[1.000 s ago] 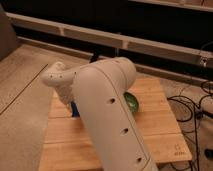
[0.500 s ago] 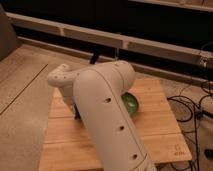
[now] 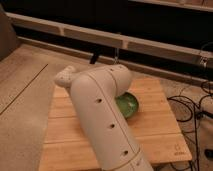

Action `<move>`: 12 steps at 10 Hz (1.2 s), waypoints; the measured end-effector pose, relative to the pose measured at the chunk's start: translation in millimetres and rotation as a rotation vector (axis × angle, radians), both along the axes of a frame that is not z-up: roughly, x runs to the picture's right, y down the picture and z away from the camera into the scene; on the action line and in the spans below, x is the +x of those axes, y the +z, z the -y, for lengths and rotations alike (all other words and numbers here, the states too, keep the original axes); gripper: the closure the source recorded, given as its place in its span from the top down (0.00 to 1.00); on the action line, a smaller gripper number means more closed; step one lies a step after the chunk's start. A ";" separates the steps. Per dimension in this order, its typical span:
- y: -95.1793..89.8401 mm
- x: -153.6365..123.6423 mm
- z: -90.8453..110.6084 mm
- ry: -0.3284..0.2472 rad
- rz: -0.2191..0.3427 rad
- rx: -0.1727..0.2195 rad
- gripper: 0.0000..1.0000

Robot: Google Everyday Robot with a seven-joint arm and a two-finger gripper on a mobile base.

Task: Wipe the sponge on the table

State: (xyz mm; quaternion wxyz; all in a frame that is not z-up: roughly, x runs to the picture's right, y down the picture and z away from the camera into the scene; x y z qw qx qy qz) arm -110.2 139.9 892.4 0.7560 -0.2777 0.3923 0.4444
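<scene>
Bamboo table point(image 3: 165, 131) gives us open planks along its right and near edges. Our white arm point(image 3: 100, 117) spans the middle, hiding the gripper toward the far left corner, jaws closed, and the sponge with it. Green bowl point(image 3: 129, 106) peeks out right of the arm; cables point(image 3: 192, 107) trail past the right edge.

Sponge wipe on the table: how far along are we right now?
Done: the arm reaches over the table, its wrist low near the far corner at picture left. In hand: the gripper sits hidden under that wrist, shut; the sponge is hidden too, so a grip on it cannot be confirmed. Left: wiping progress cannot be judged; the green bowl sits beside the arm.
</scene>
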 end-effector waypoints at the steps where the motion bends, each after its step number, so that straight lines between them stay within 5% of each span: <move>1: 6.3 2.5 1.6 -0.012 -0.007 0.005 0.00; 8: 26.9 -46.0 15.6 -0.064 0.104 0.068 0.00; 12: 17.0 -79.8 -8.4 -0.023 0.195 0.038 0.00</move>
